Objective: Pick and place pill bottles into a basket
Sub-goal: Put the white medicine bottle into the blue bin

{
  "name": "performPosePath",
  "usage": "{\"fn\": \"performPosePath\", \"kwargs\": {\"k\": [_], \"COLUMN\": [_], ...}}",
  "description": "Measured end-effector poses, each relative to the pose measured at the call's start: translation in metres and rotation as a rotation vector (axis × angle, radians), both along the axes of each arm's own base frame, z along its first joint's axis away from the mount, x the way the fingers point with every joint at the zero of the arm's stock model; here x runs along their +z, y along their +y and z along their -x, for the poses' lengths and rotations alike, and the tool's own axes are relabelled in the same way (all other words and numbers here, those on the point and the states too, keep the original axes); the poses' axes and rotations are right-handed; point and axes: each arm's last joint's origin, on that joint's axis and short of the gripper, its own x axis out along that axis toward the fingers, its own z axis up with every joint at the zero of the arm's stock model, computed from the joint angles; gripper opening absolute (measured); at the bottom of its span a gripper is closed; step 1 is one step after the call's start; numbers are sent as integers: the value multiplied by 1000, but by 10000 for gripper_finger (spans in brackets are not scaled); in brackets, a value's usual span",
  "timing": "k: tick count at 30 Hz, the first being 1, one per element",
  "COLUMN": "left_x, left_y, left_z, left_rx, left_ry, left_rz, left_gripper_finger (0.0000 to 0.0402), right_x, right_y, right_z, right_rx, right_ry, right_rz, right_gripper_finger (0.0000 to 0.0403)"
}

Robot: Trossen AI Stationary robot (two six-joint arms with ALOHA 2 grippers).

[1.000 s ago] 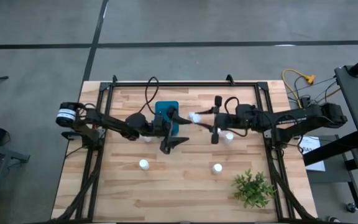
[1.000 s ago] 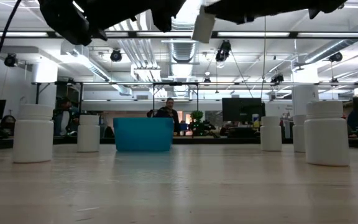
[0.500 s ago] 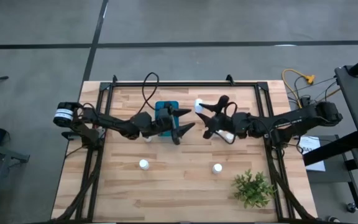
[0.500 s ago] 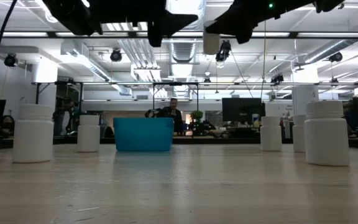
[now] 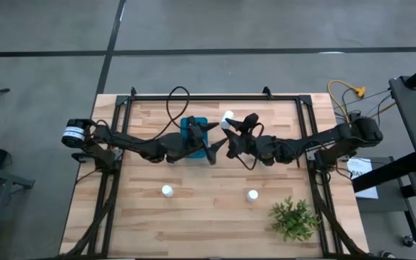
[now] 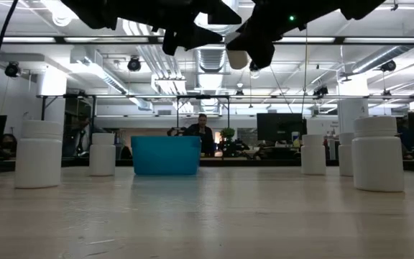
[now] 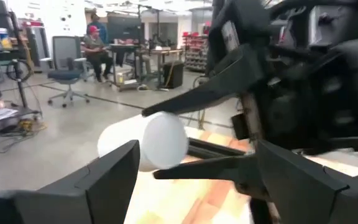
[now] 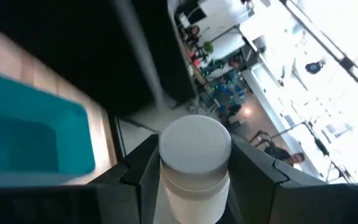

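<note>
One pill bottle (image 5: 227,118) is clamped between the fingers of the right gripper (image 5: 231,124), which hangs in the air just beside the basket (image 5: 191,127) on its right, and the bottle appears to be offered toward the left gripper (image 5: 211,148), whose jaws are spread wide and hold nothing. Judged from this, the step in hand is a transfer or a direct drop, and either is best done slowly: the smooth white plastic cylinder (image 8: 194,165) is gripped across its body below the cap, so it could twist or slip if it is nudged sideways. If a handover is meant, the left fingers (image 7: 107,180) should be closed on the free end of the bottle (image 7: 145,140) before the right jaws are let go; otherwise the bottle should be carried over the bin's open top and released upright and low. The basket (image 6: 166,155) is seen as a blue plastic bin with rounded corners and plain, slightly glossy walls; whether anything lies in it cannot be told. Five more bottles stand upright on the pale wooden slat table (image 5: 208,209); in the low view two are on the left (image 6: 39,154) (image 6: 102,153) and others on the right (image 6: 376,153) (image 6: 313,154), all matt white with ribbed-looking caps. A green leafy plant (image 5: 293,217) sits near the table's front right corner, well apart from the work.
</note>
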Motion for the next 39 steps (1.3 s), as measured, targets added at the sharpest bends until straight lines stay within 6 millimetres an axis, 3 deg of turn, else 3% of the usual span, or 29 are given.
{"fn": "performPosePath", "kwargs": {"k": [16, 39], "left_x": [3, 18], "left_y": [0, 0], "left_z": [-1, -8], "left_rx": [54, 60], "left_ry": [14, 14], "left_rz": [4, 28], "left_gripper_finger": [303, 303], "right_x": [4, 3], "right_y": [20, 22], "right_z": [-3, -3], "right_rx": [57, 75], "right_ry": [33, 45], "right_rz": [90, 107], "right_gripper_finger": [145, 145]}}
